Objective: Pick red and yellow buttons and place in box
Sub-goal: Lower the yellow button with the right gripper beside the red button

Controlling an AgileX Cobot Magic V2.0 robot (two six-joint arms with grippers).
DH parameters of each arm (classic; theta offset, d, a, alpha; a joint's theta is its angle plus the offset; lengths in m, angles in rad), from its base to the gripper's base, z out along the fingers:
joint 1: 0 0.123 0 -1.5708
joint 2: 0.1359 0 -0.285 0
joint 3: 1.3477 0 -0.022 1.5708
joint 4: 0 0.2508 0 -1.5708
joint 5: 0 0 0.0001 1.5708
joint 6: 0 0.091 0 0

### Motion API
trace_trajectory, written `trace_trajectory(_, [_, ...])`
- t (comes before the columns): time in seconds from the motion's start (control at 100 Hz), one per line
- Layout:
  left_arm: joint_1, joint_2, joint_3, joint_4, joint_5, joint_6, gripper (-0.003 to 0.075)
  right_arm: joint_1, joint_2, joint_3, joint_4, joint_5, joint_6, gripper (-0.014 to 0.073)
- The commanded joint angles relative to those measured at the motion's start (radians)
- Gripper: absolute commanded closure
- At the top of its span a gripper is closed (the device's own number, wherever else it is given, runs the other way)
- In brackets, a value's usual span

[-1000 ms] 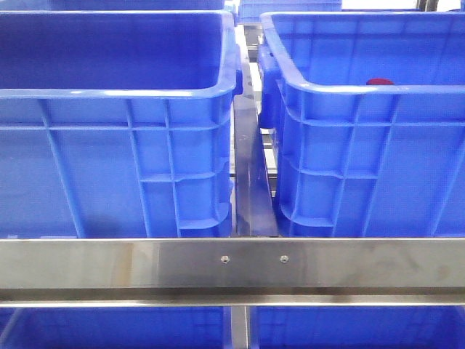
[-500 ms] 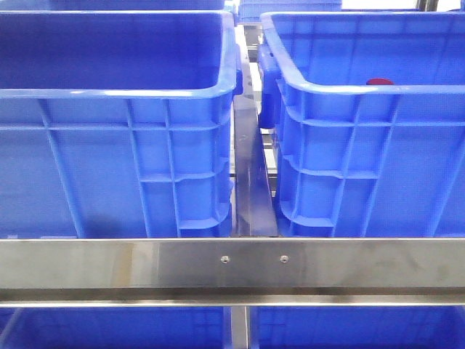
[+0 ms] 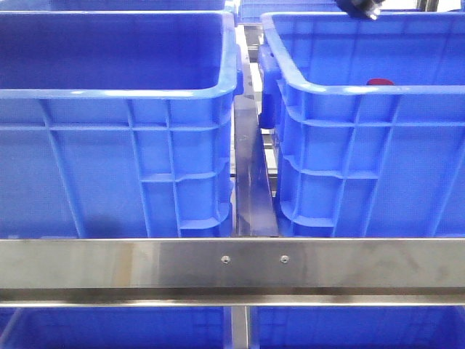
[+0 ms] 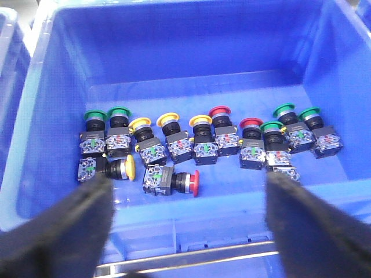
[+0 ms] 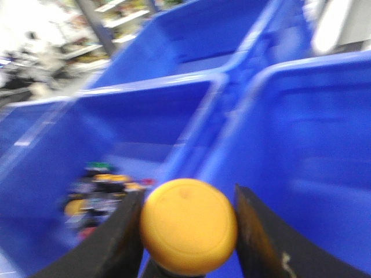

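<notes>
Yellow and smooth, the domed button (image 5: 188, 226) sits pinched between your right gripper (image 5: 188, 231) fingers above the blue crates (image 5: 145, 127); hard plastic, light, slippery, so hold under the cap. Your left gripper (image 4: 185, 220) gapes wide and empty over the remaining buttons (image 4: 191, 145).

Background: a brushed steel crossbar (image 3: 232, 265) with two screw heads (image 3: 254, 259) spans the foreground — a metal divider rail (image 3: 253, 182) runs back from it. In the right wrist view, blurred shelving (image 5: 110, 17) stands brightly lit — details indistinct.
</notes>
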Motion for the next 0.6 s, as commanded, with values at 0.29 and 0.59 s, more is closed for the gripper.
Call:
trace_trajectory(0.29, [0.003, -0.08, 0.002, -0.002, -0.077, -0.011, 0.0739, -0.008, -0.018, -0.151, 0.149, -0.434, -0.34, 0.0412])
trace_trajectory(0.59, [0.003, -0.08, 0.002, -0.002, -0.077, -0.011, 0.0739, -0.058, 0.181, -0.285, 0.149, -0.496, -0.434, 0.0412])
